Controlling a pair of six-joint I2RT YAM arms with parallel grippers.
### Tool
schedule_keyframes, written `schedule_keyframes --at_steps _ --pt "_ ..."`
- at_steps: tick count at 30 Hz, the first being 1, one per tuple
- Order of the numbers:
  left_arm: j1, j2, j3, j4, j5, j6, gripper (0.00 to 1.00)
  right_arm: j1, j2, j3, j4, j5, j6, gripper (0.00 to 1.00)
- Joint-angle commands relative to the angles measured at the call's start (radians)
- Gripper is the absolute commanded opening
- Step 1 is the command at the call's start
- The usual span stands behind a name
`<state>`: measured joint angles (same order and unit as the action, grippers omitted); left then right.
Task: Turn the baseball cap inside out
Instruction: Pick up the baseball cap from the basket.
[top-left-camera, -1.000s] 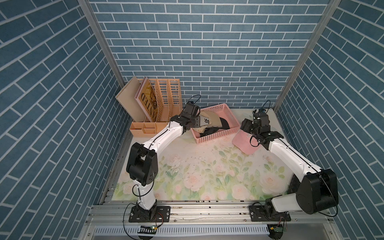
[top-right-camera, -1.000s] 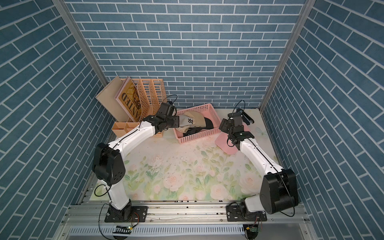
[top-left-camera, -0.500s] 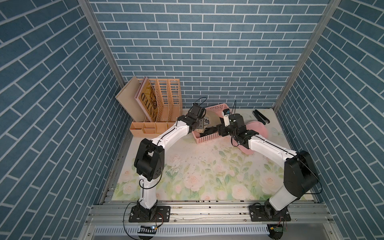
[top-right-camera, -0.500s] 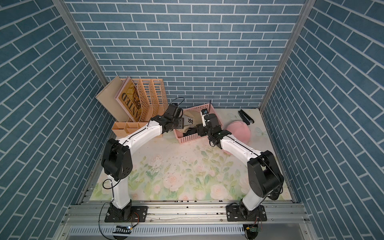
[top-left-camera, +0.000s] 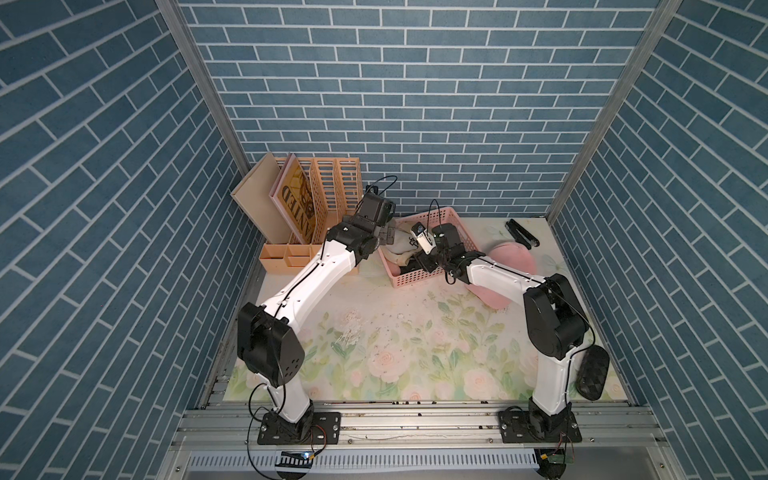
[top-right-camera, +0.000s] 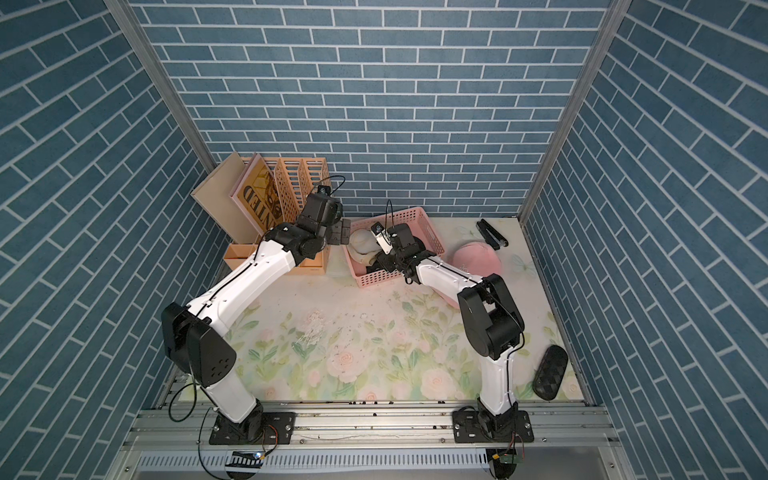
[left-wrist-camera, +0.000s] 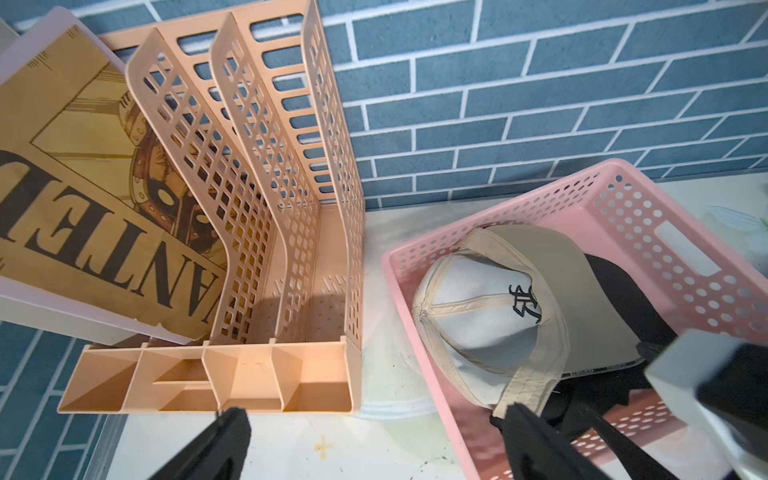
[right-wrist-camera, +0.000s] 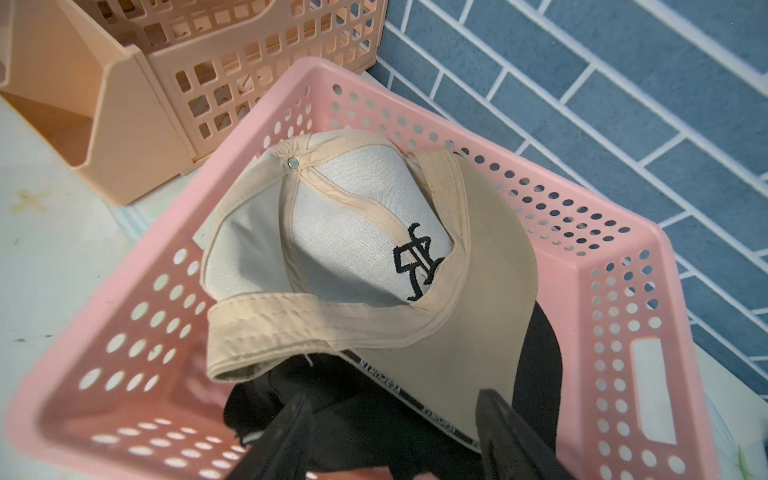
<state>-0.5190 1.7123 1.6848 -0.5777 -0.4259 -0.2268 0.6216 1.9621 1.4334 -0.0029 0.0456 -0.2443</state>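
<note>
Left pincer (left-wrist-camera: 374, 417) has opened beside the beige cap (left-wrist-camera: 478, 316).

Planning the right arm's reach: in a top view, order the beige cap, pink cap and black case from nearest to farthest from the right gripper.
In a top view, from the right gripper:
1. Beige cap, in the pink basket beside it.
2. Pink cap, outside the basket, farther right.
3. Black case, front right corner.
</note>
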Motion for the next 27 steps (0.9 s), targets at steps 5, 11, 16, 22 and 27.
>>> schedule_keyframes --at_steps 5,11,16,22,27 --pt "0.009 -0.083 -0.079 0.038 0.027 0.033 1.0 0.004 0.084 0.074 0.008 0.035 -0.023 0.65" --pt "0.011 -0.128 -0.124 0.057 0.067 0.025 0.96 0.004 0.141 0.121 0.048 0.057 -0.012 0.59" --pt "0.014 -0.15 -0.163 0.066 0.08 0.017 0.93 0.003 0.17 0.156 0.047 0.03 -0.016 0.38" --pt "0.02 -0.161 -0.189 0.083 0.098 0.008 0.91 0.003 0.111 0.122 0.087 0.009 -0.017 0.15" --pt "0.019 -0.16 -0.217 0.11 0.125 -0.018 0.88 0.001 0.005 0.07 0.122 0.001 -0.001 0.06"
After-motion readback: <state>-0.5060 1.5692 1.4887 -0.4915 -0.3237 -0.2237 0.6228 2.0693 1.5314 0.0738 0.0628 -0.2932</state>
